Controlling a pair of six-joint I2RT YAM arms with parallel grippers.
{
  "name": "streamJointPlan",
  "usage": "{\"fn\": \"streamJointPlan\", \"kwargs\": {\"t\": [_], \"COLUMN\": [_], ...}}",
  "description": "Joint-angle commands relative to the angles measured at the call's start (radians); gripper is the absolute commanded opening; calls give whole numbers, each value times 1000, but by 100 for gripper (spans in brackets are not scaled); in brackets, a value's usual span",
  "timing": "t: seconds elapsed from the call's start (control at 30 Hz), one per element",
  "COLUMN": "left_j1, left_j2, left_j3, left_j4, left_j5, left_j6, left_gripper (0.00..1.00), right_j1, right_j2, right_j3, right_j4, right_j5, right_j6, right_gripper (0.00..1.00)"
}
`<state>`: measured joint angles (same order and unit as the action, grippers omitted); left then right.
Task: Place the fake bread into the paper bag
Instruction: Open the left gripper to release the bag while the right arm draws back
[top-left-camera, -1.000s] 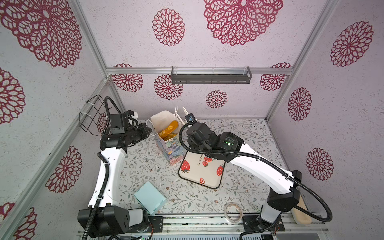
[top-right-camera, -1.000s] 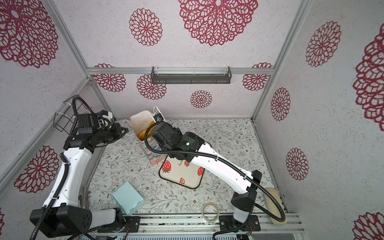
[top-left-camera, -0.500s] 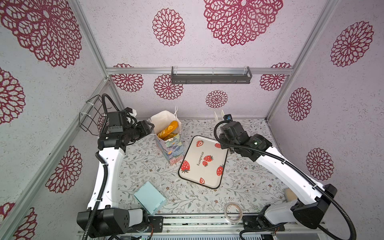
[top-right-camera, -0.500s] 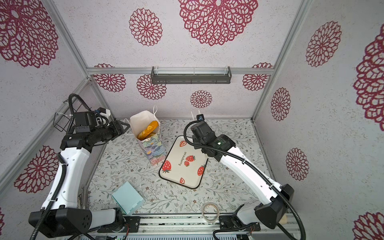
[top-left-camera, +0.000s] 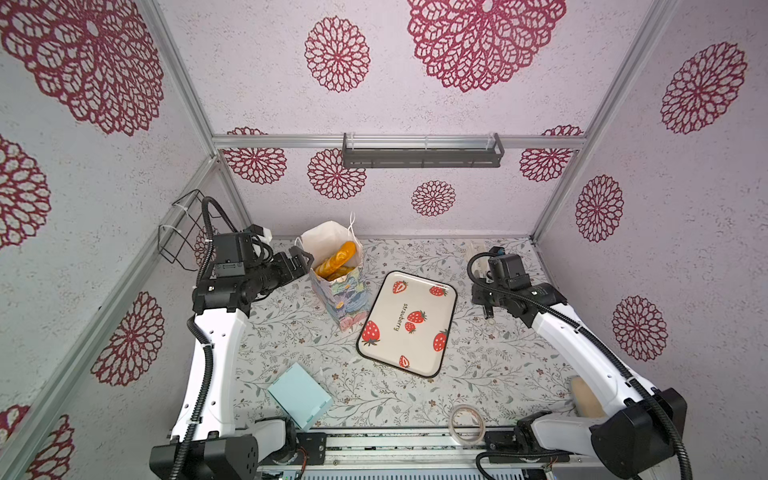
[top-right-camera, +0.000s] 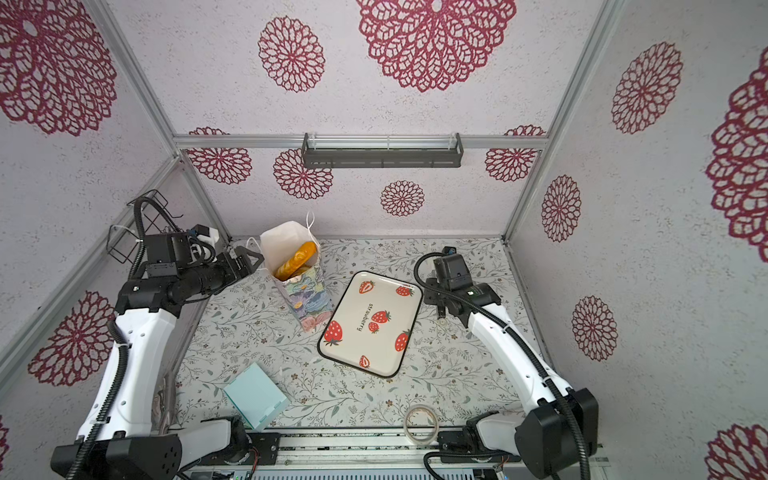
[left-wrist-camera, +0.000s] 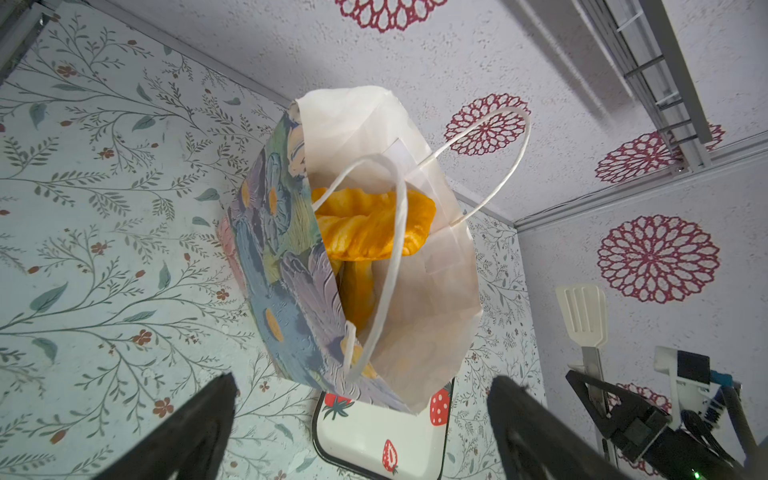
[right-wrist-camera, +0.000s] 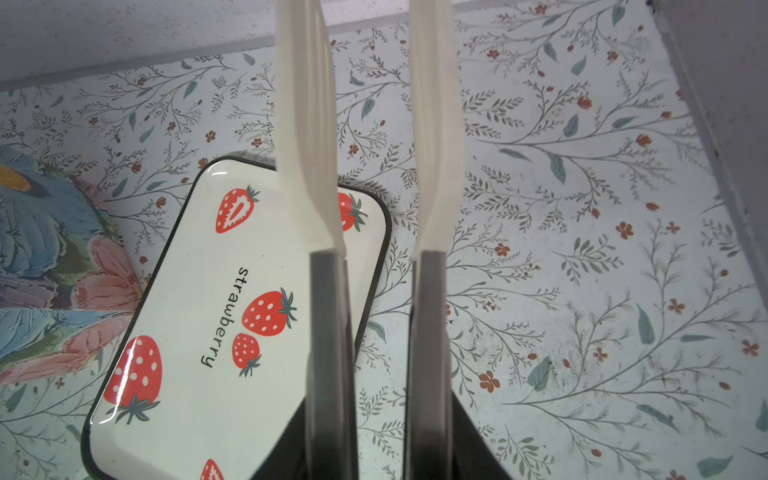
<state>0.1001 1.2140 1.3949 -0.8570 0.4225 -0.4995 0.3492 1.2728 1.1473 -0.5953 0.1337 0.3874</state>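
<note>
Strawberry tray (top-left-camera: 406, 324) sits bare mid-table on the floral tablecloth (top-left-camera: 498, 365), word "strawberry" printed across it. Light blue box (top-left-camera: 300, 395) near the front edge, tape roll (top-left-camera: 467, 423) further along, and a beige block (top-left-camera: 585, 399) off in the corner. Dark shelf (top-left-camera: 422, 153) on the back wall, wire basket (top-left-camera: 183, 226) on the side wall.

paper bag (left-wrist-camera: 286, 266): matt paper, plain white inside, outside with ridged brush-stroke relief
bag handles (left-wrist-camera: 505, 174): thin white twisted cord, probably paper
fake bread (left-wrist-camera: 365, 226): glossy golden-orange, ribbed, plastic-like
strawberry tray (right-wrist-camera: 199, 291): smooth, glossy, reflective, dark rim
table cover (right-wrist-camera: 561, 270): matt printed floral sheet, faintly smudged
walls (top-left-camera: 249, 75): rough, grainy, matt
frame rails (top-left-camera: 419, 141): brushed metal
tongs in right gripper (right-wrist-camera: 376, 124): pale translucent tips, smooth plastic or silicone, on dark metal-looking shanks
tape roll (top-left-camera: 467, 420): clear, shiny
</note>
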Motion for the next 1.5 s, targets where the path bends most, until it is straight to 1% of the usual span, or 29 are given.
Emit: {"fn": "streamJointPlan", "kwargs": {"t": [0.0, 0.17, 0.27, 0.53, 0.67, 0.83, 0.97, 1.17, 1.33, 1.47], "left_j1": [-13, -22, -26, -34, -34, -34, -34, -34, -34, -34], "left_j2": [-44, -109, -130, -183, -186, -211, -191, -171, -159, -147], "left_j3": [-47, -128, -174, -314, -352, -420, -450, -485, -502, -529], "left_j4": [12, 39, 46, 122, 131, 189, 205, 228, 261, 318], "left_j5": [-15, -81, -105, -194, -237, -317, -284, -317, -328, -281], "left_j6": [3, 7, 0, -33, -64, -107, -130, -152, -160, -171], "left_gripper": [98, 97, 98, 98, 98, 97, 97, 97, 98, 100], "right_j1": [-62, -146, -176, -224, -239, -256, -257, -273, -301, -308], "right_j2": [-44, -34, -24, 36, 80, 145, 211, 327, 418, 477], "right_j3": [-19, -77, -98, -124, -131, -140, -135, -92, -52, -29], "right_j4": [88, 134, 156, 199, 224, 264, 286, 277, 275, 292], "right_j5": [-81, -141, -157, -185, -169, -158, -135, -45, -46, -32], "right_j6": [28, 33, 34, 33, 34, 49, 51, 12, -1, -3], "right_gripper": [38, 38, 38, 38, 38, 38, 38, 38, 38, 38]}}
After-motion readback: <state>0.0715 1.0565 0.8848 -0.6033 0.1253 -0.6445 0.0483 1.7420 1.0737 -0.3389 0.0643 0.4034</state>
